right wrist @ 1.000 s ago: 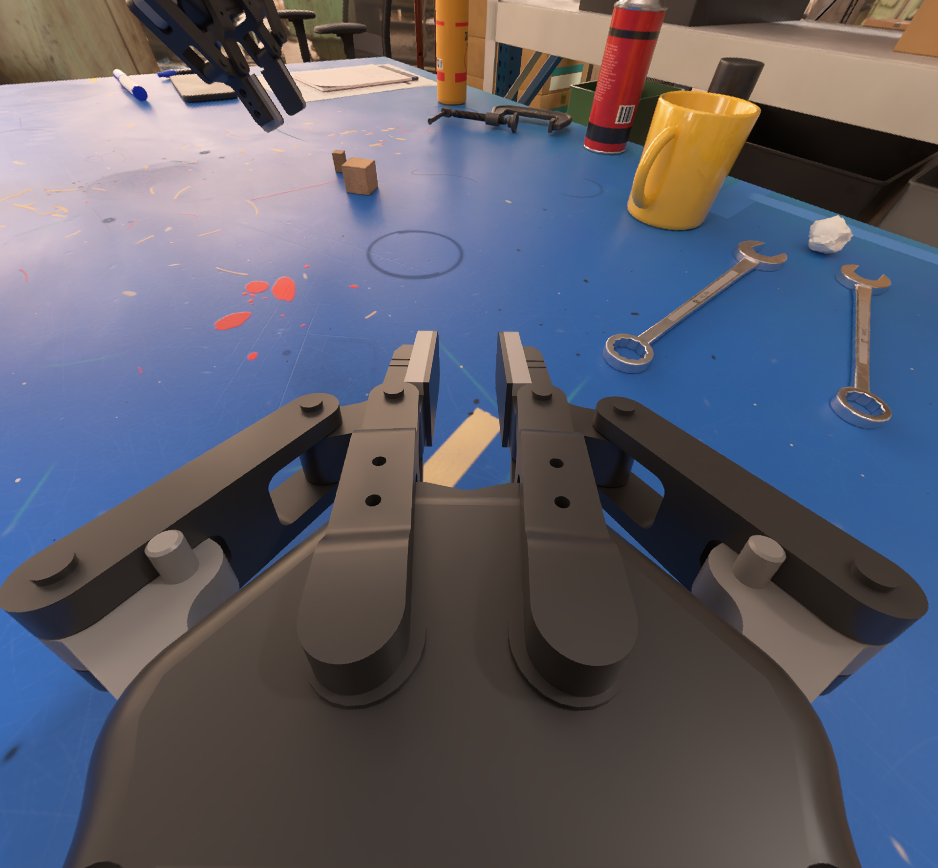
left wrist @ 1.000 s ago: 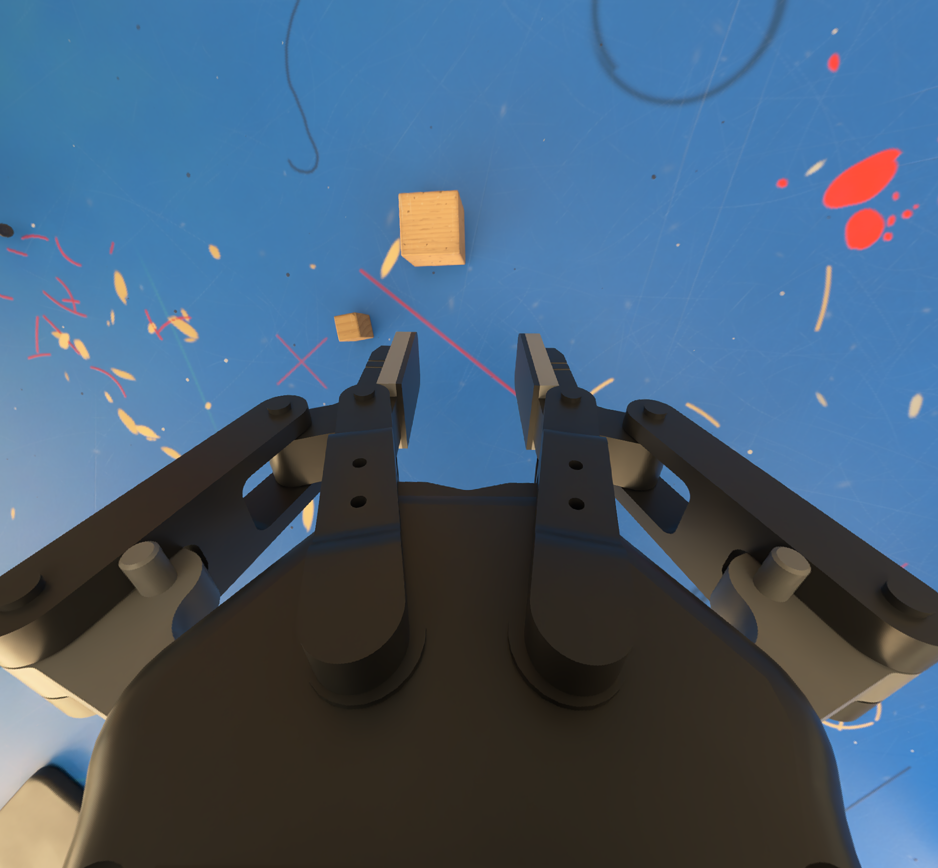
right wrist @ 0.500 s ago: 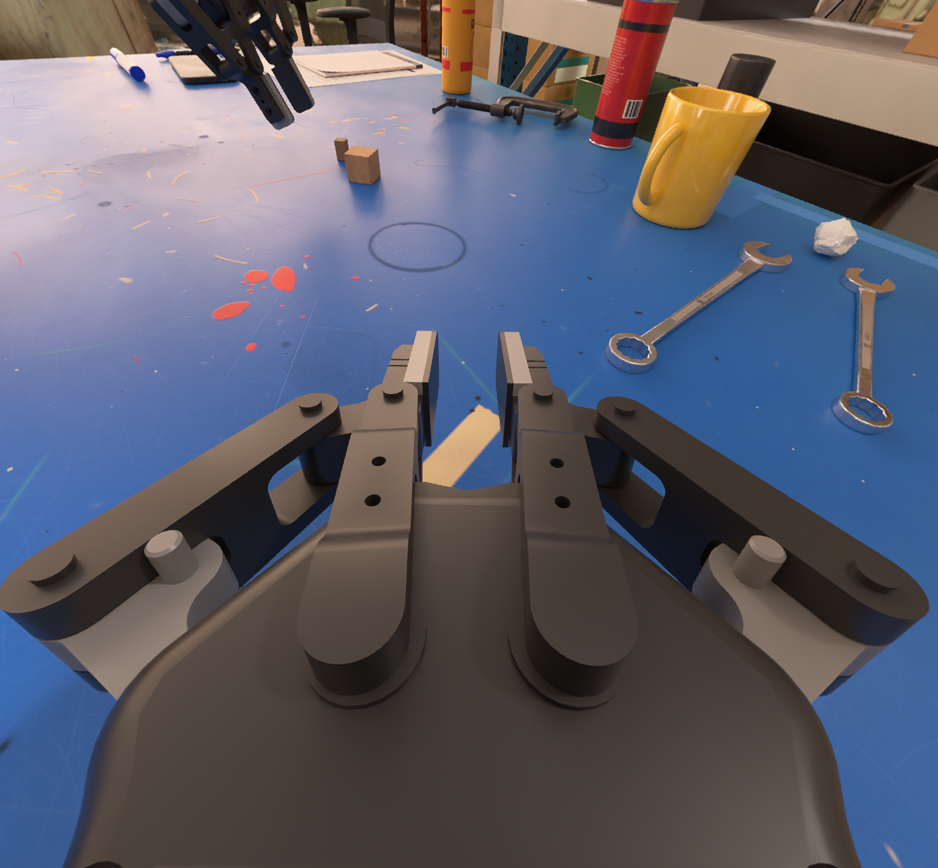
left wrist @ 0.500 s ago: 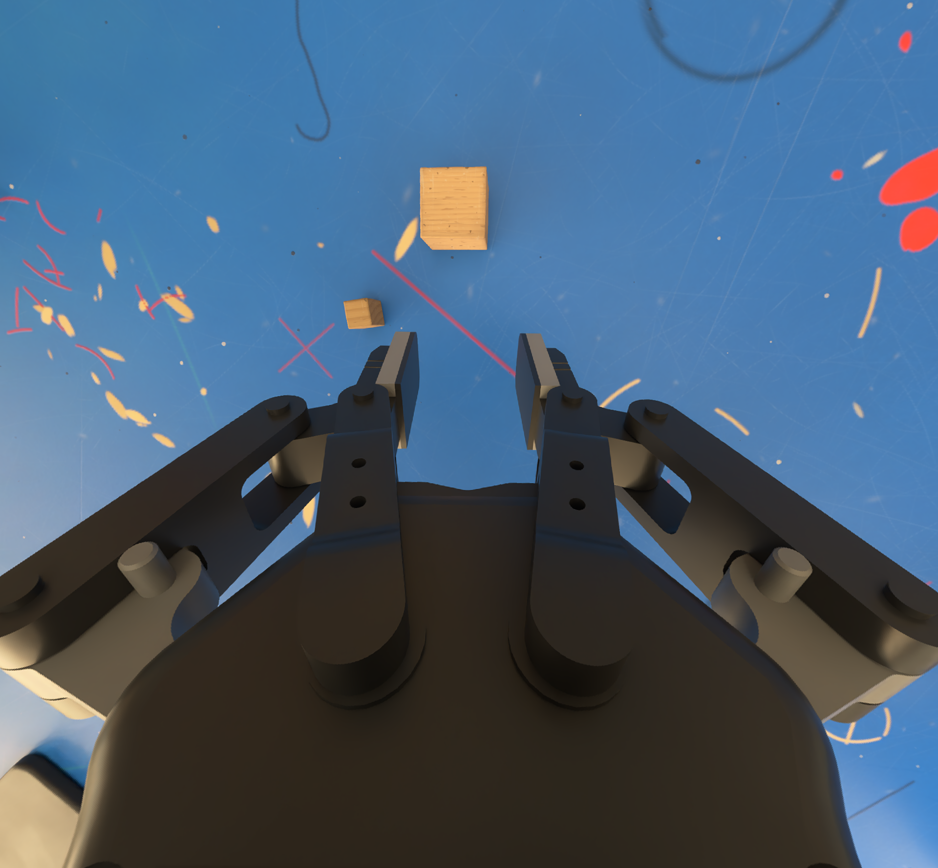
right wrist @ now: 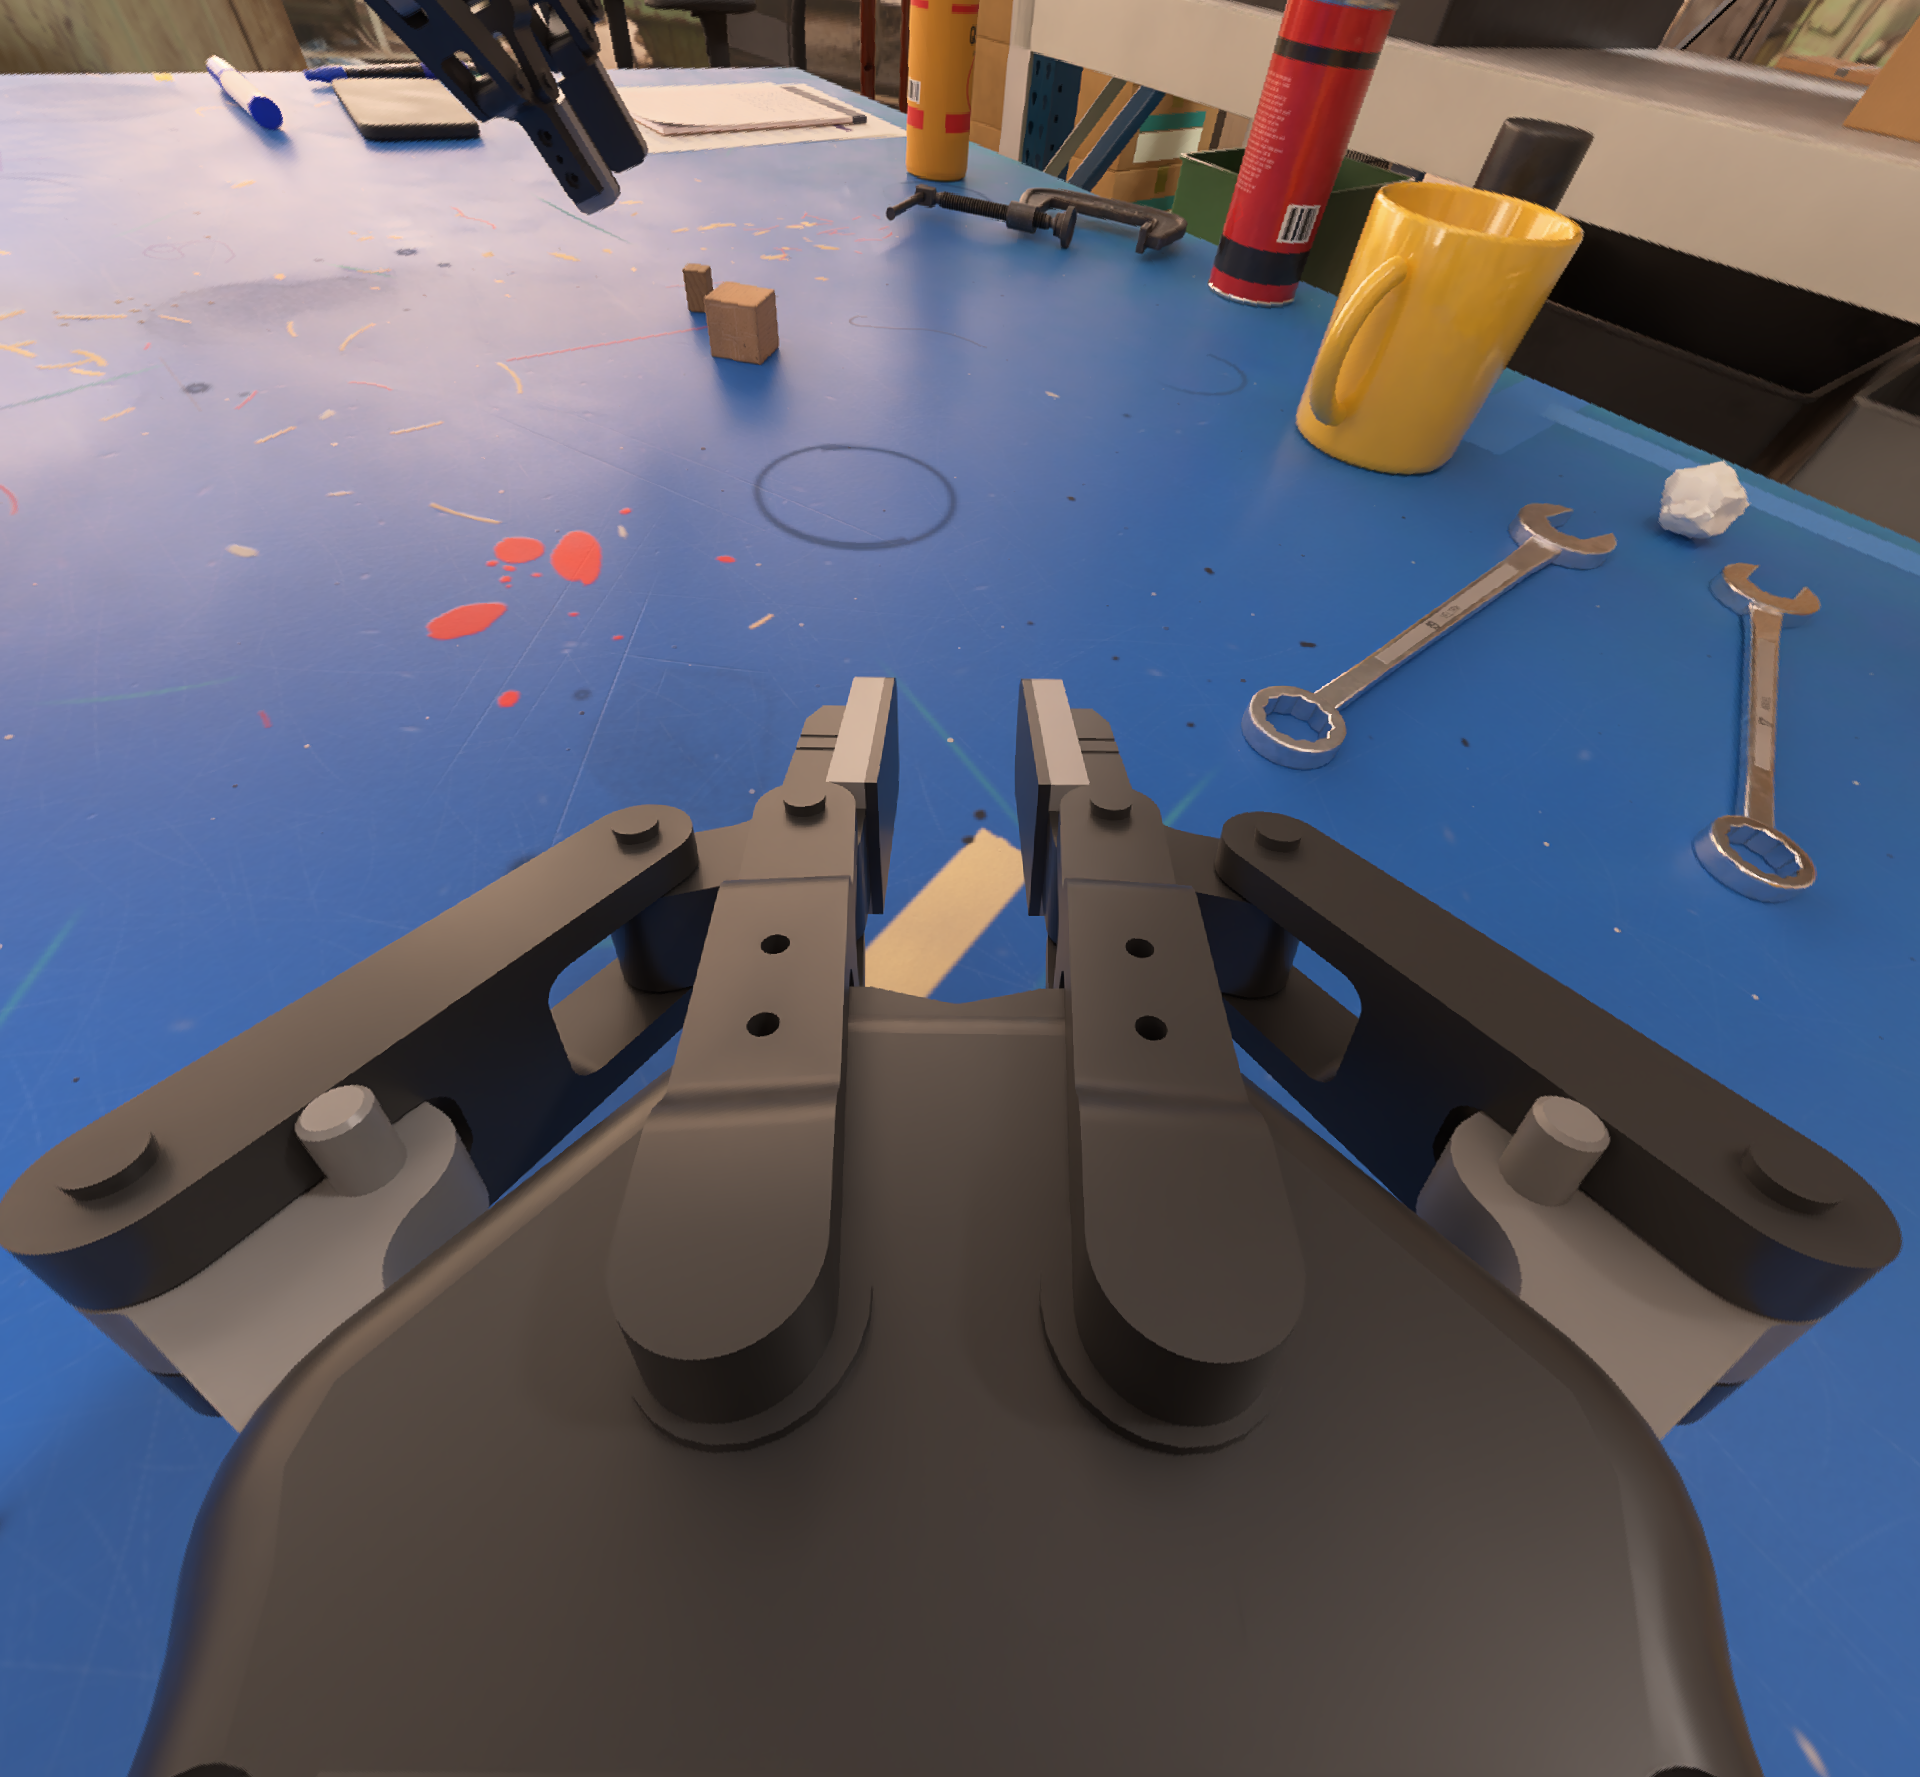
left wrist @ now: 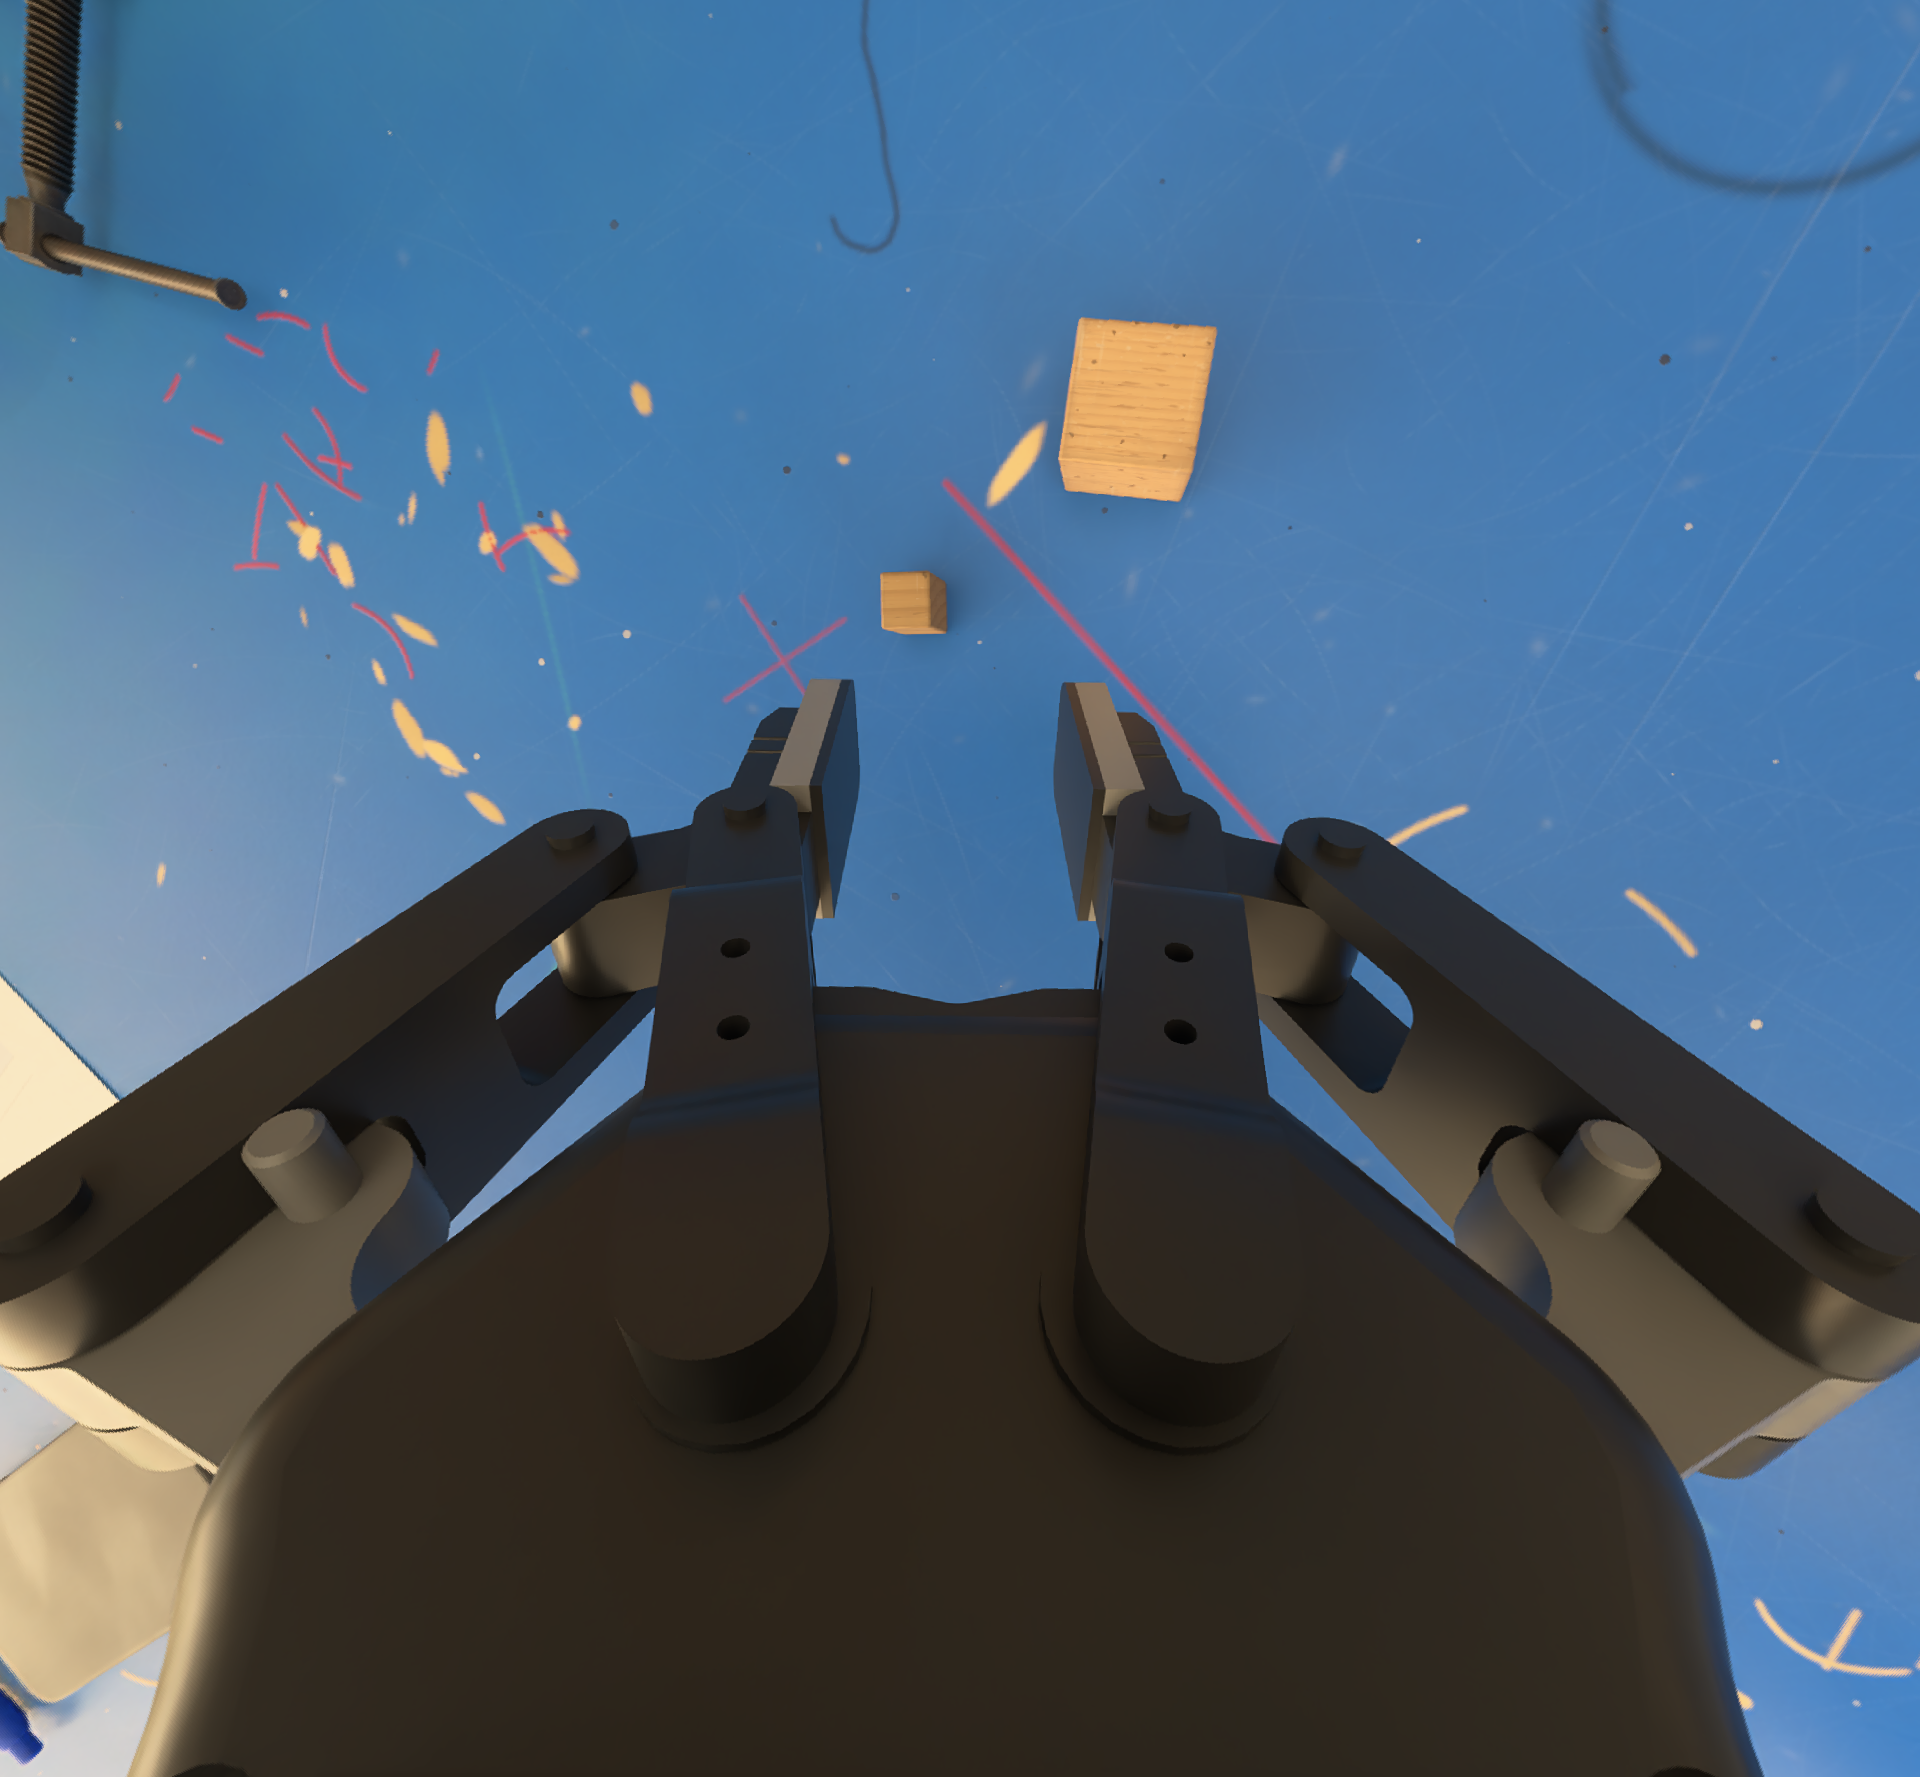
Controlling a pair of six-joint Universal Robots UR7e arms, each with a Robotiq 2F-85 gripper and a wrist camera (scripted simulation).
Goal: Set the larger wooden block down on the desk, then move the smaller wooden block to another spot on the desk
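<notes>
The dark left gripper (left wrist: 956, 740) hangs above the scuffed blue desk (left wrist: 1455, 584), fingers spread and empty; the small tan wooden cube (left wrist: 912, 602) sits just beyond its fingertips, the larger pale wooden block (left wrist: 1136, 408) farther ahead and rightward. The right gripper (right wrist: 956, 730) holds nothing, fingers partly apart, both blocks far ahead.

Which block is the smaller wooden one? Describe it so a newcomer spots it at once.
On the blue desk, look toward the far side, short of the black C-clamp and the orange bottle. Two wooden cubes sit close together there, apart from each other. The smaller wooden block is the one behind the larger wooden block, plainly smaller, and nearer the left gripper hovering above.
</notes>
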